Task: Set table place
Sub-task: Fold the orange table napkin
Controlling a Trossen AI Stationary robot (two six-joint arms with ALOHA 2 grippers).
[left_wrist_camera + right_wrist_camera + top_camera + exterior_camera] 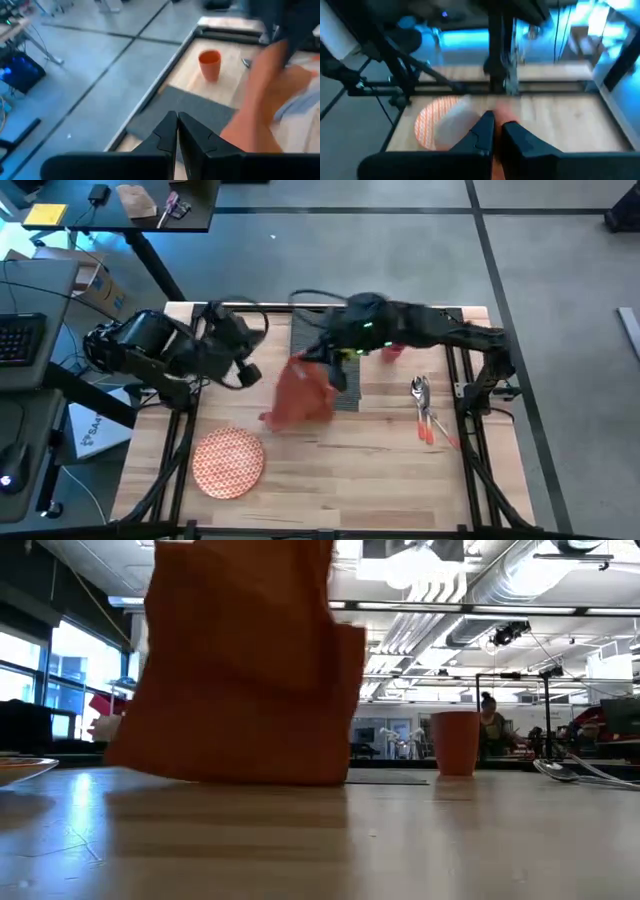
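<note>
The orange napkin (pixel 298 395) hangs in loose folds over the wooden table (pixel 350 470), beside the dark grey placemat (pixel 318 340). My right gripper (pixel 332 366) is above it, shut on its top. My left gripper (pixel 177 122) is shut and hovers over the table's far left part, touching nothing. The patterned plate (pixel 228 462) lies flat at the near left. The red cup (pixel 392 352) stands upright just right of the placemat. The orange-handled cutlery (pixel 425 412) lies on the wood at the right. My right gripper holds the napkin by its upper part (pixel 503 116), pinched between the two fingers, which come from above. The gripper body hides which edge or fold it has. The cloth hangs slack below the fingers, and its lower edge (pixel 240 776) reaches down to about the tabletop.
Black rail frames (pixel 470 430) run along the table's left and right sides. A dark desk with a keyboard (pixel 20 340) stands left of the table. Bare wood lies between the plate and the cutlery at the near side.
</note>
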